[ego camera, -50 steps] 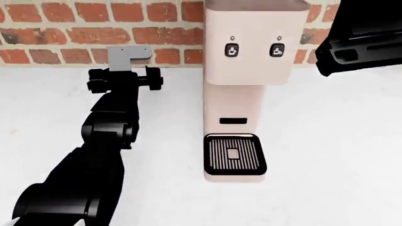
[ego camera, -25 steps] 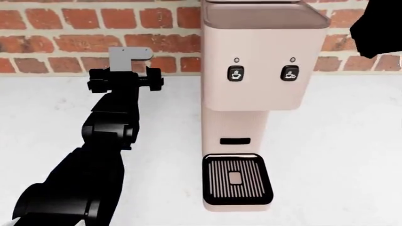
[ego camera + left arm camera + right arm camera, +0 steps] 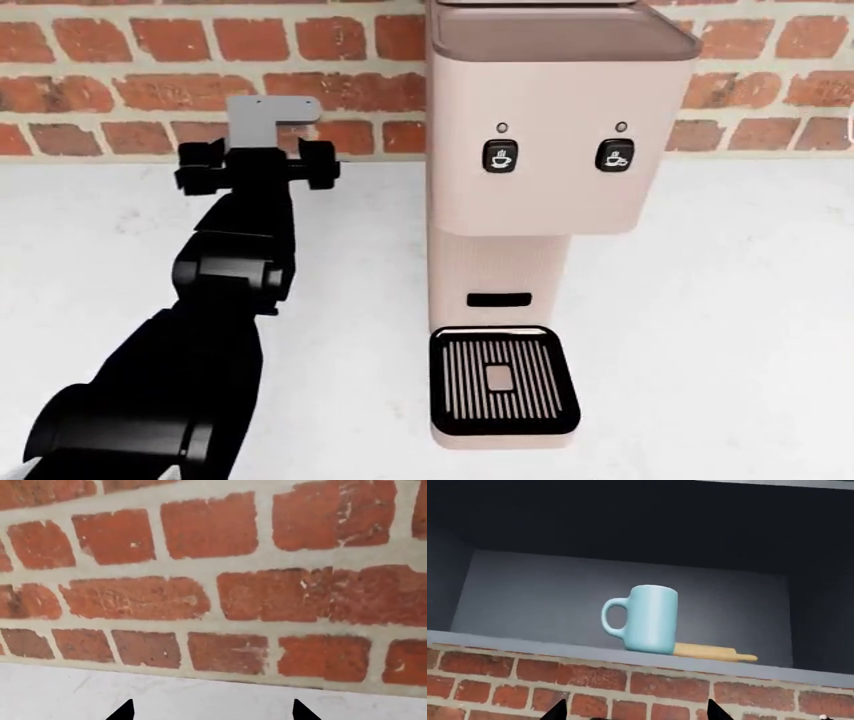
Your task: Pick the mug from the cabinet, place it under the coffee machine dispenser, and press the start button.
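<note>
The right gripper [image 3: 636,711], jaws spread, faces the mug [image 3: 651,619]; approach level, straddle the body, clear of the handle

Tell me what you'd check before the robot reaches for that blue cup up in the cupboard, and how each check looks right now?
1. Mug upright in the open cabinet: ok.
2. Right gripper open, empty and facing the mug: ok.
3. Wooden rolling pin behind the mug, touching it or not: cannot tell.
4. Drip tray free for the mug: ok.
5. Left gripper open, facing the brick wall, away from the coffee machine: ok.
</note>
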### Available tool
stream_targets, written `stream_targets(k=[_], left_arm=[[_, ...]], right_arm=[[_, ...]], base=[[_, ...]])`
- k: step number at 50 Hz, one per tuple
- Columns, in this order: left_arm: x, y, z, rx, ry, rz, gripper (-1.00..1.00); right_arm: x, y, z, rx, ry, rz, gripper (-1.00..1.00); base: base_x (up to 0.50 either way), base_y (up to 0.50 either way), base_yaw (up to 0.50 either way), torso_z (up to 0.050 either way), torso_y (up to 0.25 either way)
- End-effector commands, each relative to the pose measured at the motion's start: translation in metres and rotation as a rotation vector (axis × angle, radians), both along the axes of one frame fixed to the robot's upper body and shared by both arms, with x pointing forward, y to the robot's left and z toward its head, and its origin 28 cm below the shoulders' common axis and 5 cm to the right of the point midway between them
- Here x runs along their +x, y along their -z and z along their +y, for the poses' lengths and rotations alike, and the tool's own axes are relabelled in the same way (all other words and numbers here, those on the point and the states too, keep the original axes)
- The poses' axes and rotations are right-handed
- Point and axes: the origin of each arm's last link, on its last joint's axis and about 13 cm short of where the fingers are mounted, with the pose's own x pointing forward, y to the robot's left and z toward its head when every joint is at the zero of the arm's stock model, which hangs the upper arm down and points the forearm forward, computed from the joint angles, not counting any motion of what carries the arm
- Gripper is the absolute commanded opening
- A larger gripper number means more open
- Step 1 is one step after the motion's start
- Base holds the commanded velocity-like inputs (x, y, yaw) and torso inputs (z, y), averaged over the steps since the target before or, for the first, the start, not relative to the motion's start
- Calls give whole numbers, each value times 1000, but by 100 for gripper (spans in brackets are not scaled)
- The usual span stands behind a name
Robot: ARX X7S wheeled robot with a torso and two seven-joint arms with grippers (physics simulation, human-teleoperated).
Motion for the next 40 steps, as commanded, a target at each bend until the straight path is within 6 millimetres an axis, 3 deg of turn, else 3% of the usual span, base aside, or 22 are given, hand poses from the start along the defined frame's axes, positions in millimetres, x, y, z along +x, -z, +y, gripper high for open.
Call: stream_targets(k=[1, 11, 27, 40], left_arm=[[0, 1, 2, -14, -52, 16, 100], [-1, 3, 1, 45, -92, 26, 100], [-2, 5, 1, 95, -110, 38, 100], [-2, 5, 0, 117, -106, 43, 100]], right_arm=[[-19, -22, 6, 81, 28, -1, 100], [-13, -66, 2, 92, 99, -101, 100], [4, -116, 23, 93, 113, -86, 100], [55, -149, 25, 85, 156, 2, 100]], base=[[0, 0, 0, 0, 0], [0, 0, 0, 0, 0], [0, 0, 0, 0, 0], [0, 0, 0, 0, 0]])
